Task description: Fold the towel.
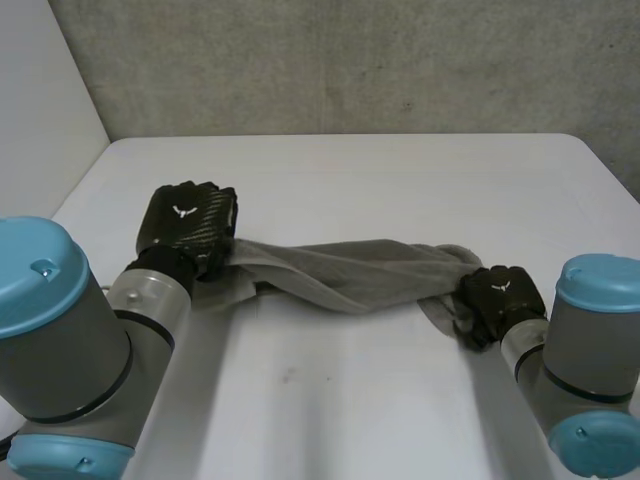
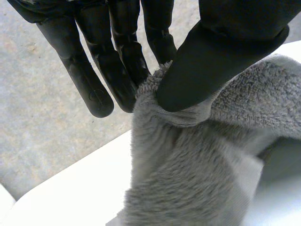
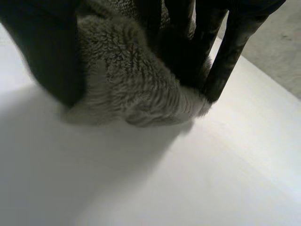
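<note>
1. My left hand (image 1: 186, 218) pinches the towel's (image 1: 350, 272) left end between thumb and fingers. My right hand (image 1: 500, 296) is clamped round its right end.
2. The towel stretches twisted between them, long axis left to right, across the table's (image 1: 400, 170) middle.
3. Bare table lies on the far side; my arms crowd the near side, so I'd spread it farward.

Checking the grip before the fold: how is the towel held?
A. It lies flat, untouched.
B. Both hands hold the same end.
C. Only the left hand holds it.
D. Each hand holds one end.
D: the left hand pinches one end of the towel and the right hand grips the other, with the cloth bunched between them.
</note>
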Available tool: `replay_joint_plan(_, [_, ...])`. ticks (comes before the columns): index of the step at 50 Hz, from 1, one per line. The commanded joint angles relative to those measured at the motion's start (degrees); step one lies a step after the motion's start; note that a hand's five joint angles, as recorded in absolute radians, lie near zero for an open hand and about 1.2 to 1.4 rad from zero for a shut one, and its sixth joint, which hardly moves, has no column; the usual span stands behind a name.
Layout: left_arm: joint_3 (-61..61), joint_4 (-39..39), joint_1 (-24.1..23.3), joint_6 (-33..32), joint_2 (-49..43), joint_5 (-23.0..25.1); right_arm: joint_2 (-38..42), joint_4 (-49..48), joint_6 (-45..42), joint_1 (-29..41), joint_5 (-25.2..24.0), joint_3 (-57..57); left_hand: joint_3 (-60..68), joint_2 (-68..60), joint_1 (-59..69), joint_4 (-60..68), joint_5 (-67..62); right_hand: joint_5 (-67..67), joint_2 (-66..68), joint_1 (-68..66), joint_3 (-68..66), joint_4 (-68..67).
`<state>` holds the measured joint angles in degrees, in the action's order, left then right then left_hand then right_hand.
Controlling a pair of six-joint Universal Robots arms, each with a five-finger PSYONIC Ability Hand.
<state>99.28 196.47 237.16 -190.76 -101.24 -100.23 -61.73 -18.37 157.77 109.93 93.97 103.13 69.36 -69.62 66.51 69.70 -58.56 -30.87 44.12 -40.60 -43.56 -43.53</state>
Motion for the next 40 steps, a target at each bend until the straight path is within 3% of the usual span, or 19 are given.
replay_joint_plan(1, [-0.05, 0.05, 0.85, 0.04, -0.18, 0.04, -2.78, -5.18, -2.73, -0.77, -0.19, 1.20, 10.64, -10.38, 13.49, 10.30, -11.44, -39.13, 35.88, -39.40, -36.44, -36.47])
replay_joint_plan(6, [-0.75, -0.13, 0.85, -0.05, 0.70, 0.04, -7.35, -5.27, -3.25, -2.44, -1.86, 0.85, 10.64, -10.38, 13.49, 10.30, -11.44, -39.13, 35.88, -39.40, -36.44, -36.47])
replay_joint_plan(12, [-2.07, -1.80, 3.04, -0.14, 6.76, 0.13, -17.72, 0.79, -3.78, -5.16, -7.92, -1.62, 10.64, -10.38, 13.49, 10.30, -11.44, -39.13, 35.88, -39.40, -36.44, -36.47])
replay_joint_plan(17, [-4.45, -5.58, 6.56, -0.05, 12.91, 1.80, -24.75, 12.83, -4.13, -7.36, -12.23, -8.38, 10.64, -10.38, 13.49, 10.30, -11.44, -39.13, 35.88, -39.40, -36.44, -36.47])
replay_joint_plan(21, [-6.72, -8.47, 11.02, 0.04, 17.03, 5.39, -26.60, 30.96, -4.22, -9.72, -16.35, -21.17, 10.64, -10.38, 13.49, 10.30, -11.44, -39.13, 35.88, -39.40, -36.44, -36.47])
replay_joint_plan(22, [-6.73, -8.48, 11.04, 0.04, 17.04, 5.40, -26.60, 31.03, -4.22, -9.73, -16.36, -21.21, 10.64, -10.38, 13.49, 10.30, -11.44, -39.13, 35.88, -39.40, -36.44, -36.47])
replay_joint_plan(24, [-7.52, -9.70, 15.41, 0.04, 17.57, 7.76, -25.64, 44.06, -5.35, -12.79, -19.51, -30.49, 10.64, -10.38, 13.49, 10.30, -11.44, -39.13, 35.88, -39.40, -36.44, -36.47])
replay_joint_plan(25, [-7.52, -9.71, 15.43, 0.04, 17.57, 7.77, -25.63, 44.12, -5.36, -12.81, -19.53, -30.53, 10.64, -10.38, 13.49, 10.30, -11.44, -39.13, 35.88, -39.40, -36.44, -36.47])
replay_joint_plan(27, [-7.09, -11.80, 19.02, 0.04, 16.70, 10.48, -21.53, 54.88, -9.82, -15.96, -23.29, -36.04, 10.64, -10.38, 13.49, 10.30, -11.44, -39.13, 35.88, -39.40, -36.44, -36.47])
replay_joint_plan(30, [-6.21, -14.53, 20.53, 0.47, 15.04, 13.30, -16.08, 61.23, -15.45, -16.94, -25.58, -39.22, 10.64, -10.38, 13.49, 10.30, -11.44, -39.13, 35.88, -39.40, -36.44, -36.47])
replay_joint_plan(40, [-3.92, -15.86, 18.95, 0.39, 1.24, 15.77, -3.50, 59.78, -13.11, -16.68, -26.21, -40.29, 10.64, -10.38, 13.49, 10.30, -11.44, -39.13, 35.88, -39.40, -36.44, -36.47])
